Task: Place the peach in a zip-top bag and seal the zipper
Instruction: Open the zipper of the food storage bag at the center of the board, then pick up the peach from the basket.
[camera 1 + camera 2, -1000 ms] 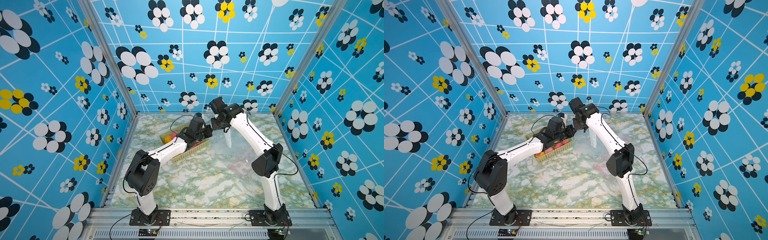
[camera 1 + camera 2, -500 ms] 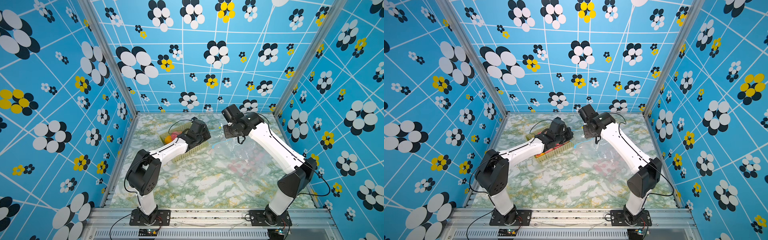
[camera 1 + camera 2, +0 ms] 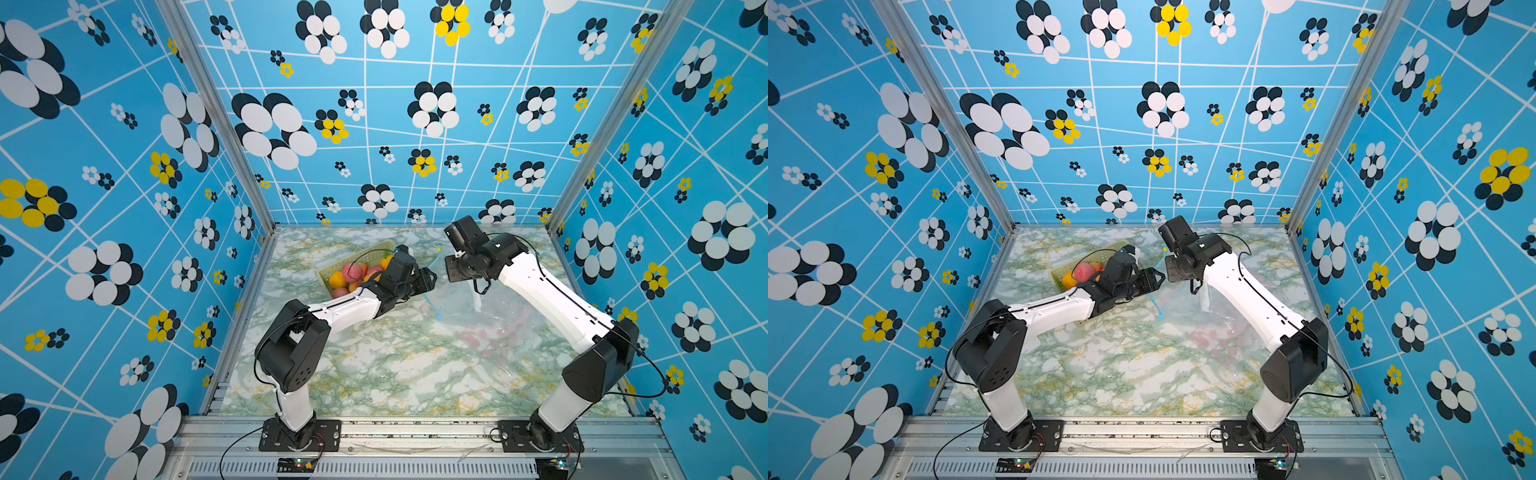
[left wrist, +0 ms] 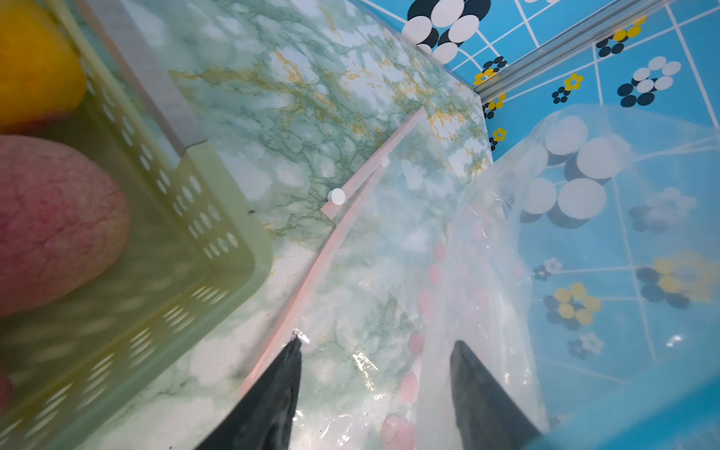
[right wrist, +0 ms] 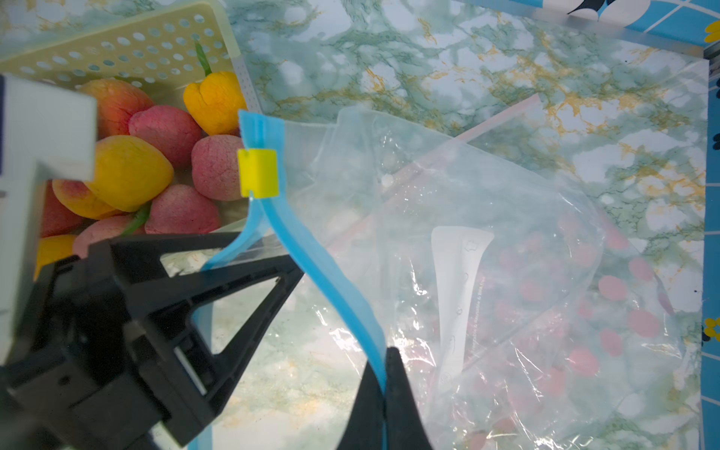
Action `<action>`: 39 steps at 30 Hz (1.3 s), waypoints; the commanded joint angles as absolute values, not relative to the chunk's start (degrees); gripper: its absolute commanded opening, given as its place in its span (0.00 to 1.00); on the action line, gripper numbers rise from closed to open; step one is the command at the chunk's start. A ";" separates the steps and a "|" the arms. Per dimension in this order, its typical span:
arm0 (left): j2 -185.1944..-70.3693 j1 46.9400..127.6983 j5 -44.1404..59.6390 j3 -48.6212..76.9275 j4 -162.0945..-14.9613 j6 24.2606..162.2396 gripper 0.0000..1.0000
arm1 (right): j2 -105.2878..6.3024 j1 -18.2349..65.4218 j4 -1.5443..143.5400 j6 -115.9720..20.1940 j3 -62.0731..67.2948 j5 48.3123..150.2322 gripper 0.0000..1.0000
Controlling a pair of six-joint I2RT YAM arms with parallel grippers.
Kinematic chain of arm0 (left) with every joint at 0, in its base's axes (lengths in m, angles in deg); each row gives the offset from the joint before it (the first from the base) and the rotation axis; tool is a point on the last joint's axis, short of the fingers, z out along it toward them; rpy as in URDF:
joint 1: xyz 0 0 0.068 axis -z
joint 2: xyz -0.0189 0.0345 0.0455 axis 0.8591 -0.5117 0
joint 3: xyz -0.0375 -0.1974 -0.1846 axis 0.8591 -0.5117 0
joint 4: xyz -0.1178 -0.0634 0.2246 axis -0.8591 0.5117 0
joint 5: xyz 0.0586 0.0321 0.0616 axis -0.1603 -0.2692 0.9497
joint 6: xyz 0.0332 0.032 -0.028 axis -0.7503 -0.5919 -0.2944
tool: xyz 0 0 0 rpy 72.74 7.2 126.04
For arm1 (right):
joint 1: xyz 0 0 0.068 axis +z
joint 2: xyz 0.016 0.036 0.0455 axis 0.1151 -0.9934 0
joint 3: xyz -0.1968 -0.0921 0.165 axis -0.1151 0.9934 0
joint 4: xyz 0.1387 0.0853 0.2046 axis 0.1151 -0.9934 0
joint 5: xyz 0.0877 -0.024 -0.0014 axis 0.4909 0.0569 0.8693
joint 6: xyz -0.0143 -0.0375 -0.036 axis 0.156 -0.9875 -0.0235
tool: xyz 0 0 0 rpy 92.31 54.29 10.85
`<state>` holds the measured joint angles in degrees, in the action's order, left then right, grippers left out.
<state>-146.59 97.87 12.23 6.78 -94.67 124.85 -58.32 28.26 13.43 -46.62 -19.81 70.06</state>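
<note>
While the left arm stretches fwd w/ its forearm crossing the near corner of the pale-green perforated plastic basket (image 3: 353,252), the right arm leans in from its side, wrist bent down; the wrists nearly meet at the table's rear centre. Left gripper (image 4: 377,345) has its jaws spread, pinching nothing, w/ one zipper lip running to its fingers. Right gripper (image 5: 385,364) is clamped on the blue zipper strip (image 5: 311,249) of the clear plastic zip-top bag (image 5: 487,187), holding that edge up. Zipper's long axis runs from the right claw toward the basket, w/ the yellow slider (image 5: 258,172) at the basket end and the mouth parted. Pink-red fuzzy round peaches (image 5: 216,167) sit in the basket. Bag body rests on the green marble-pattern table (image 3: 374,374); open tabletop lies btwn bag and arm bases.
</note>
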 commanded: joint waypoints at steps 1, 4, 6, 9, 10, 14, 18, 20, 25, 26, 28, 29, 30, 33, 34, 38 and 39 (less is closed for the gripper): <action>-143.45 97.98 11.40 3.29 -96.77 124.67 0.69 | -58.97 28.64 16.16 -46.55 -19.11 70.99 0.00; -141.98 98.07 11.71 0.26 -98.10 124.83 0.77 | -58.52 28.72 18.32 -46.56 -17.19 71.82 0.00; -140.41 98.07 11.67 -1.18 -98.92 124.61 0.90 | -57.98 28.72 20.21 -46.21 -15.17 72.30 0.00; -137.30 98.13 12.01 -1.74 -98.45 122.67 0.99 | -57.53 28.68 22.93 -46.11 -13.01 73.48 0.00; -135.87 98.11 12.68 -1.60 -97.54 121.77 0.99 | -57.60 28.72 23.38 -45.91 -12.09 73.43 0.00; -131.02 98.07 17.67 -1.12 -92.70 117.77 0.99 | -58.74 28.72 23.42 -45.41 -11.14 73.31 0.00; -127.36 97.83 25.87 0.07 -84.21 114.82 0.99 | -59.85 28.76 22.94 -44.93 -11.92 73.22 0.00; -126.65 97.42 30.02 2.18 -77.26 112.99 0.99 | -60.16 28.72 22.73 -44.37 -12.06 72.97 0.00; -126.77 94.61 33.85 5.37 -66.87 110.58 0.99 | -61.40 28.81 21.80 -43.83 -15.03 73.32 0.00; -126.92 93.65 33.58 5.68 -65.45 110.52 0.99 | -61.78 28.81 21.58 -43.82 -15.48 73.34 0.00; -127.47 91.32 32.60 6.22 -63.48 110.59 1.00 | -62.31 28.88 21.06 -43.79 -16.24 73.47 0.00; -127.91 89.83 31.91 6.62 -62.51 110.80 0.99 | -62.57 28.90 20.92 -43.79 -16.51 73.43 0.00; -128.24 88.73 31.33 7.01 -61.87 110.76 0.99 | -62.66 28.98 20.79 -43.83 -16.69 73.44 0.00; -129.91 85.70 32.45 8.71 -59.69 110.59 0.95 | -62.84 29.25 20.74 -43.69 -17.01 73.22 0.00; -130.77 84.84 33.15 9.27 -59.05 110.47 0.94 | -62.85 29.33 20.83 -43.63 -17.00 73.13 0.00; -134.53 81.16 34.44 12.53 -57.13 109.97 0.91 | -62.91 29.34 21.16 -43.13 -17.05 73.19 0.00; -135.62 80.68 34.48 13.41 -56.93 109.74 0.90 | -63.00 29.34 21.18 -43.00 -17.05 73.21 0.00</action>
